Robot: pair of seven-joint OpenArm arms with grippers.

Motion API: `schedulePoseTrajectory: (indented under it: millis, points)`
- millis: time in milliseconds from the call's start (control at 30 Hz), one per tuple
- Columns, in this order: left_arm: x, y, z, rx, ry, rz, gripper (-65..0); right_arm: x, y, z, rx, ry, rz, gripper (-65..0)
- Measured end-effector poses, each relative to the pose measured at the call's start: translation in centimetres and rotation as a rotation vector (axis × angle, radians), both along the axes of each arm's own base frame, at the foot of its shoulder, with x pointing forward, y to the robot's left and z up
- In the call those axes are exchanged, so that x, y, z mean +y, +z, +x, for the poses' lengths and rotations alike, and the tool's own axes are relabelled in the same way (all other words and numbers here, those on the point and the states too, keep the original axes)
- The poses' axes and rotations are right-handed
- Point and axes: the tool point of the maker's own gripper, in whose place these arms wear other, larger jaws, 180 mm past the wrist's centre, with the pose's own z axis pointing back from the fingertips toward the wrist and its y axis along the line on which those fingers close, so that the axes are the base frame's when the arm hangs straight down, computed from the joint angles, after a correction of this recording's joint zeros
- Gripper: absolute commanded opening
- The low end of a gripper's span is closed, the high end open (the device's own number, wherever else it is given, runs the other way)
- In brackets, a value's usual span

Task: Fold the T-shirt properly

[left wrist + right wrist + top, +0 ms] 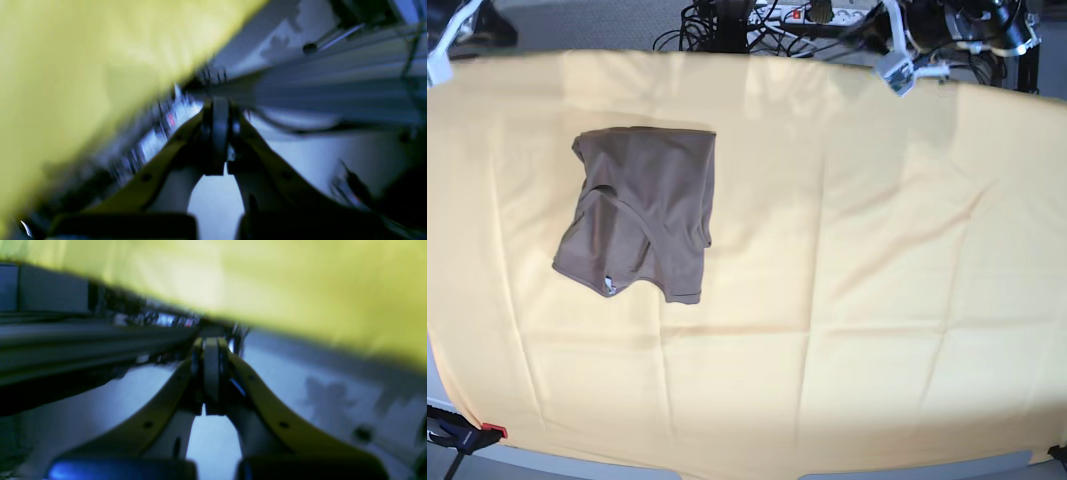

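In the left wrist view, the left tool point(220, 133) has its two fingers pressed together, and nothing is between them. It hangs in the air, off the edge of the desk. The yellow cloth point(83, 66) that covers the desk is up and to the left of the tool, and it looks blurry. The T-shirt cannot be seen here. Past the tool there is only a pale floor and some grey bars.

In the right wrist view, the right tool point(211, 370) also has its fingers together and holds nothing. The yellow cloth point(267, 283) fills the top of the picture, above the tool and to its right. This tool is off the side of the desk too. No shirt shows here either.

In the base view, both tools can be seen at the far edge of the desk. The T-shirt point(642, 210) lies on the yellow cloth point(877, 300), well apart from both tools. It has been made into a smaller bundle, with one part laid over another. But it is not neat. The edges do not line up, the bottom edge is slanted, and the small tag point(608, 287) peeks out near the bottom. A tangle of cables point(757, 20) sits behind the far edge of the desk.

I think the folding is partly done. The shirt looks folded over, but it could use flattening and straight edges to be a proper fold. Both tools are empty and away from it right now.
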Motion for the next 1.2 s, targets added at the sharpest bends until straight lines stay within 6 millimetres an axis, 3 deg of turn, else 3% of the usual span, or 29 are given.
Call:
schedulePoseTrajectory:
  millis: [133, 333, 500, 633, 933, 1067, 1200]
  points:
    - [0.3, -0.4, -4.8, 0.149, 0.03, 0.006, -65.0, 1.3, -0.8, -4.2, 0.132, -0.013, 0.046, -65.0]
    - [0.7, -0.5, -9.6, 0.253, 0.066, 0.03, -65.0, 4.7, -2.8, -9.3, 0.324, 0.005, 0.195, -65.0]
    - [2.4, -3.5, -12.0, 0.371, 0.17, 0.05, -65.0, 5.6, -7.2, -11.9, 0.41, -0.001, 0.151, -65.0]
    - [2.1, -7.3, -11.7, 0.395, 0.266, -0.027, -65.0, 6.6, -11.5, -12.7, 0.449, 0.015, 0.137, -65.0]
    - [4.2, -20.5, -12.1, 0.498, 0.418, 0.019, -65.0, 7.9, -22.7, -13.7, 0.451, 0.019, 0.073, -65.0]
    - [4.3, -25.1, -9.8, 0.449, 0.447, 0.007, -65.0, 8.6, -26.6, -13.6, 0.409, 0.056, 0.057, -65.0]
    - [4.4, -27.8, -6.5, 0.34, 0.435, 0.011, -65.0, 7.5, -30.0, -12.5, 0.371, 0.062, -0.07, -65.0]
